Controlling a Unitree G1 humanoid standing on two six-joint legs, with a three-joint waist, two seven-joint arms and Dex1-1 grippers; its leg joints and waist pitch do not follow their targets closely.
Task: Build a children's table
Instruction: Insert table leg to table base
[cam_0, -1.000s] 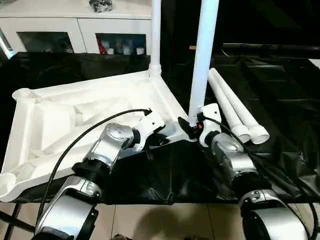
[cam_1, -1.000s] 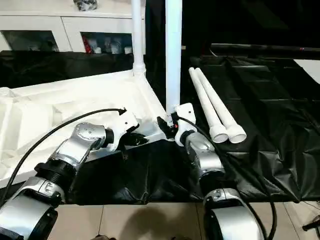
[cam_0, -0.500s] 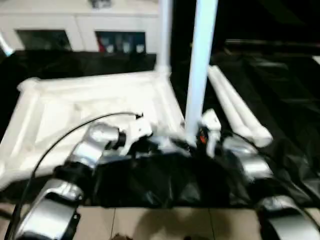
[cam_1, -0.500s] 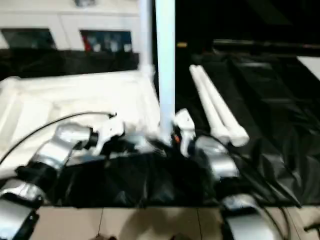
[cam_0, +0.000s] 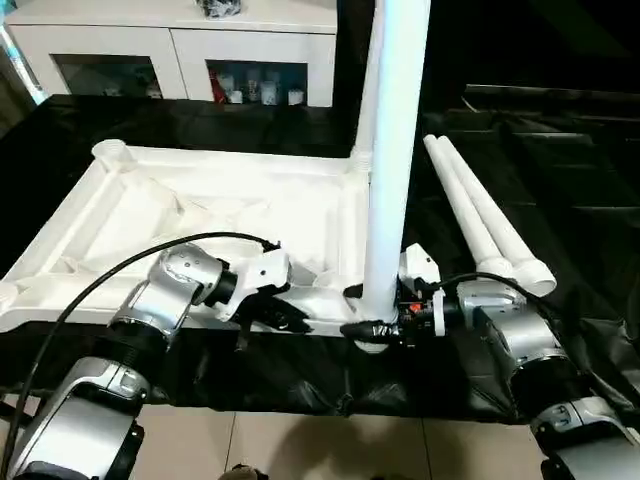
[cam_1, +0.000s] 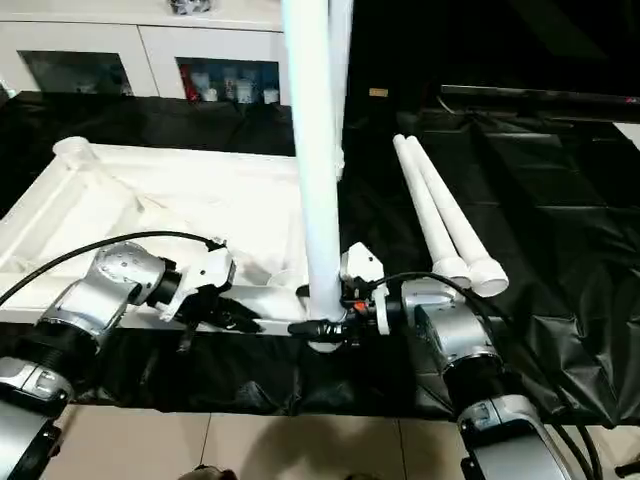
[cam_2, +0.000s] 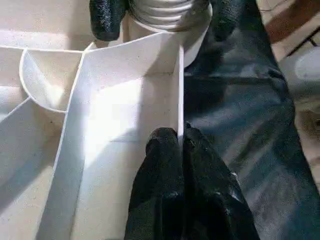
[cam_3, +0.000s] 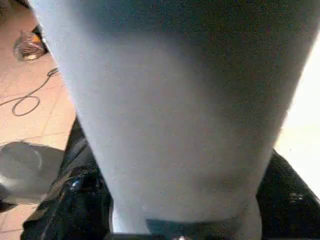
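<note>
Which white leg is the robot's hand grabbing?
The near upright leg, at the tabletop's front corner, held by the right gripper. Another stands at the back corner; two lie flat.

A white cabinet (cam_0: 180, 45) stands behind the black sheet (cam_0: 560, 120).

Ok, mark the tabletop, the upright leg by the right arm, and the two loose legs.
tabletop (cam_0: 150, 215): left eye view, ribbed underside.
upright leg (cam_0: 392, 170): left eye view, mid-shaft.
loose legs (cam_0: 480, 215): left eye view, shaft of one lying tube.

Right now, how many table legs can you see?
4: one upright leg in the near corner socket, one behind it in the far socket, two loose legs lying on the black sheet.
</note>
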